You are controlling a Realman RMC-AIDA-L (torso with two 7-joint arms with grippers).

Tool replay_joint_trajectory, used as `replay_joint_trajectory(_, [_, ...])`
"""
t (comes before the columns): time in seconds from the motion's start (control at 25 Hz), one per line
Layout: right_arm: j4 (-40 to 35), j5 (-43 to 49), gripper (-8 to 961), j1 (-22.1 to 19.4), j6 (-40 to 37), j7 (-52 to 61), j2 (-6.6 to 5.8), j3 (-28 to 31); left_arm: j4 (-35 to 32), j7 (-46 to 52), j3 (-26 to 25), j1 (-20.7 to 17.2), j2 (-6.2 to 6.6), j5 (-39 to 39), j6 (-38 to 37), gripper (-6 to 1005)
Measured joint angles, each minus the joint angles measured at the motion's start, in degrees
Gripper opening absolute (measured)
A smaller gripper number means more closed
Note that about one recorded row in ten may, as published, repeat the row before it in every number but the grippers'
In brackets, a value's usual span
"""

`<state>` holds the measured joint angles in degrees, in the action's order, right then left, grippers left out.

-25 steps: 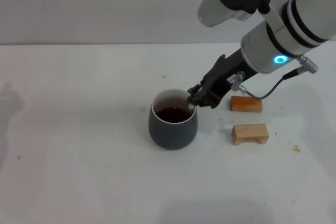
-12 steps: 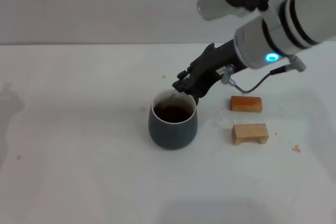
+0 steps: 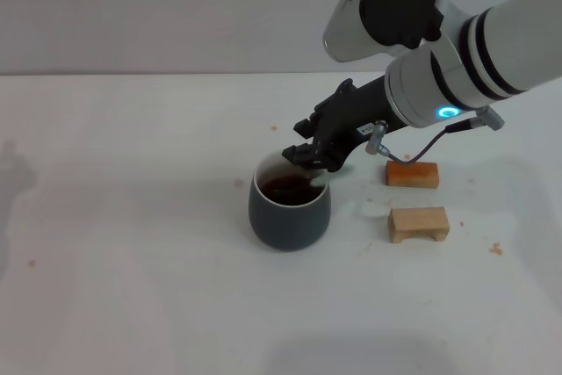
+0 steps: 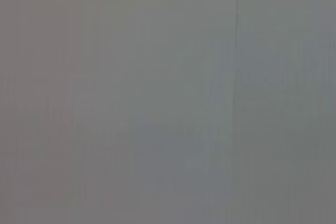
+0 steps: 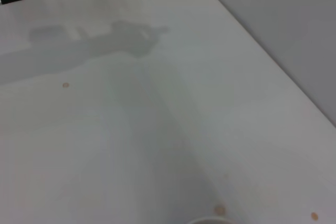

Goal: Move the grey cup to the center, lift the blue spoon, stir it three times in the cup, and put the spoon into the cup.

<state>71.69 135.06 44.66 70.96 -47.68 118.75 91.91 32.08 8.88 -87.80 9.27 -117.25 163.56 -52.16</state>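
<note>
The grey cup [image 3: 290, 210] stands on the white table near the middle, with dark brown liquid inside. My right gripper [image 3: 305, 156] hangs just above the cup's far rim, fingers closed. The blue spoon [image 3: 309, 179] shows only as a pale blurred streak running from the fingers down into the liquid. In the right wrist view only a sliver of the cup's white rim [image 5: 210, 221] shows at the frame's edge. The left gripper is out of view; the left wrist view shows only a blank grey surface.
Two small wooden blocks lie right of the cup: an orange one [image 3: 412, 174] and a pale one [image 3: 419, 224]. Small brown crumbs dot the table [image 3: 132, 287]. The right arm's cable [image 3: 421, 148] hangs over the orange block.
My right gripper has swept from the cup's right rim to its far rim and leftward, carrying the spoon through the liquid. The cup has stayed in place.
</note>
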Motion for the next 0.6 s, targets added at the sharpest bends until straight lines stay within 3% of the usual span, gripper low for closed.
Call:
replay_joint_trajectory(0.16, [3.6, 0.3, 230, -2.6, -2.7, -0.2, 0.06, -1.8, 0.0, 0.0, 0.0, -0.2, 0.01, 0.0, -0.1, -2])
replay_joint_trajectory(0.24, [5.7, 0.6, 352, -4.0, -4.2, -0.4, 0.08, -2.7, 0.0, 0.0, 0.0, -0.2, 0.01, 0.0, -0.1, -2])
replay_joint_trajectory(0.4, [9.2, 1.1, 351, -6.7, -8.1, -1.0, 0.13, -4.2, -0.2, 0.0, 0.1, -0.2, 0.07, 0.0, -0.1, -2])
replay_joint_trajectory(0.52, [13.2, 2.1, 350, -11.0, -15.1, -1.5, 0.14, -6.2, -0.6, 0.0, 0.3, -0.2, 0.08, 0.0, -0.1, -2])
replay_joint_trajectory(0.56, [15.3, 3.9, 350, -13.9, -20.7, -1.6, 0.15, -7.6, -0.9, 0.0, 0.4, -0.1, 0.09, 0.0, -0.1, -2])
replay_joint_trajectory(0.6, [15.3, 3.9, 350, -13.9, -20.7, -1.6, 0.15, -7.6, -0.9, 0.0, 0.4, -0.1, 0.09, 0.0, -0.1, -2])
